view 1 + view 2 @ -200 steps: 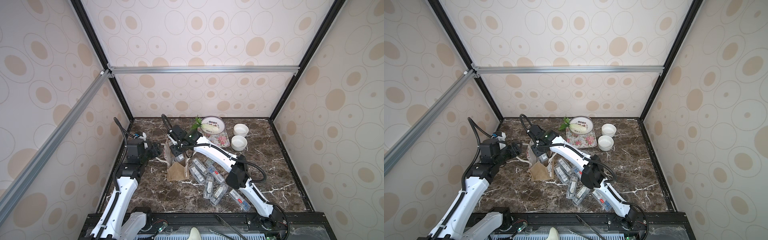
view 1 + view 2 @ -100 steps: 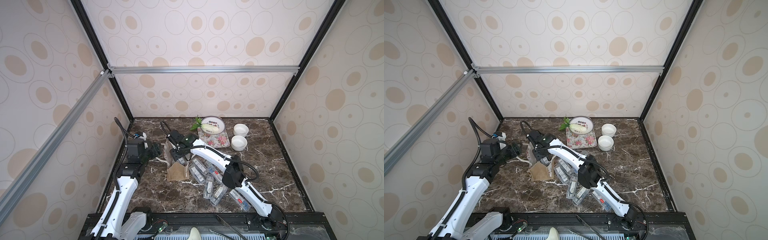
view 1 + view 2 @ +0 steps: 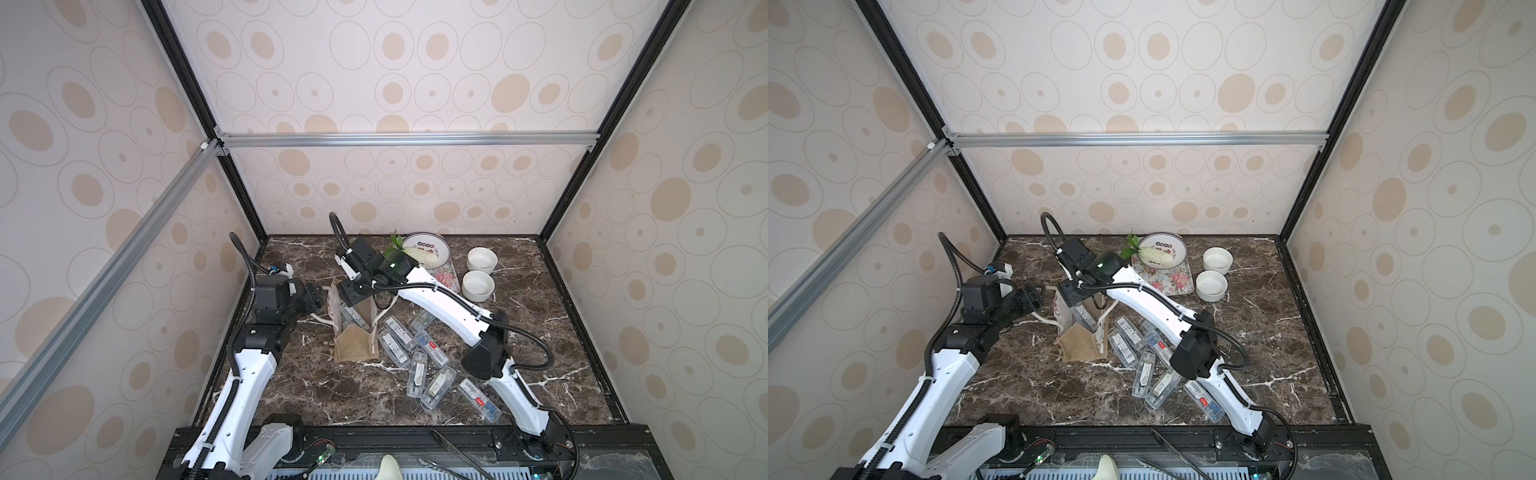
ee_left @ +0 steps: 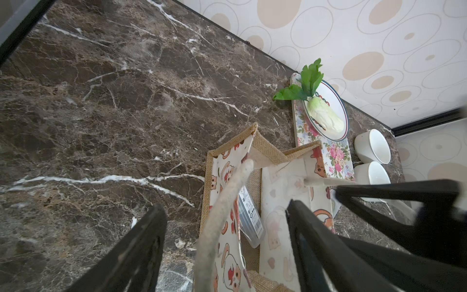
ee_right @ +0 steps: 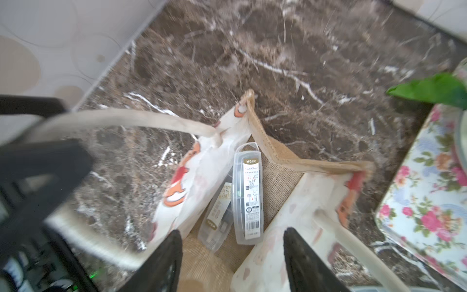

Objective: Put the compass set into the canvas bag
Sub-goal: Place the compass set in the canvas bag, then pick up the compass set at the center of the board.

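Clear compass set [image 5: 248,194], inside canvas bag [image 5: 278,187]

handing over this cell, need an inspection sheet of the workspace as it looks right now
surface: dark marble tabletop, no spills seen
job's things: canvas bag standing, mouth open, two compass set cases inside; several loose cases beside it
clutter: floral tray with plate of cabbage; two white bowls
left jaws: open, bag's rope handle between them
right jaws: open, empty, above the bag's mouth
cables: black conduits along both arms
surroundings: dotted wall panels, aluminium rails
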`<state>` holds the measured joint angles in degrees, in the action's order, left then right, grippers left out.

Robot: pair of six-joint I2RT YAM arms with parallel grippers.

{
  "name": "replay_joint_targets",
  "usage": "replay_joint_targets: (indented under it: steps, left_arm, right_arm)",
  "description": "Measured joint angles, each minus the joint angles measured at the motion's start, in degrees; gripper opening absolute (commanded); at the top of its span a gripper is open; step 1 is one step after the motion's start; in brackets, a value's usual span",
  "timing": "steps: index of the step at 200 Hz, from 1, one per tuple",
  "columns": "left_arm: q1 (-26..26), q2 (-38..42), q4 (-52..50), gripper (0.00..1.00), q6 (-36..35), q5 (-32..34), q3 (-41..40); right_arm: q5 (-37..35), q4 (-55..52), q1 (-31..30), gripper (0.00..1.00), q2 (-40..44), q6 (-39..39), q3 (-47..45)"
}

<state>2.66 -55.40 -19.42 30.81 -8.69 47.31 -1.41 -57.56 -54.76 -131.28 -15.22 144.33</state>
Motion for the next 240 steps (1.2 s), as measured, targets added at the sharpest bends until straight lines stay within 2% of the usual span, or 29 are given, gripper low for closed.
replay_joint_targets:
  steps: [40, 61, 84, 118, 139, 183, 240]
  left_arm:
    - [0.00, -0.33, 0.02, 0.75, -0.04, -0.79, 0.00]
    - [0.00, -0.61, 0.02, 0.75, -0.17, -1.29, 0.00]
    - [0.02, -0.66, 0.02, 0.75, -0.28, -1.38, 0.00]
    - [0.04, -0.66, 0.02, 0.75, -0.39, -1.16, 0.00]
    - [0.04, -0.66, 0.07, 0.75, -0.39, -0.98, 0.00]
    - [0.04, -0.76, 0.09, 0.75, -0.37, -1.05, 0.00]
    - [0.04, -0.76, 0.09, 0.75, -0.35, -1.01, 0.00]
  right_arm:
    - [-3.41, -0.04, 0.44, 0.66, 10.08, 2.71, -3.80]
    - [-5.03, -0.83, 2.16, 0.65, 15.26, 3.17, -8.83]
    - [-6.97, -0.81, 6.23, 0.64, 22.95, 3.28, -21.35]
    - [-5.68, 1.38, 14.01, 0.63, 35.54, 1.99, -45.88]
    - [-4.57, 2.05, 15.80, 0.63, 39.74, 1.09, -56.98]
    - [0.83, 2.69, 15.72, 0.63, 34.80, -0.02, -66.60]
    - [3.89, 3.58, 14.95, 0.64, 26.08, -0.42, -66.18]
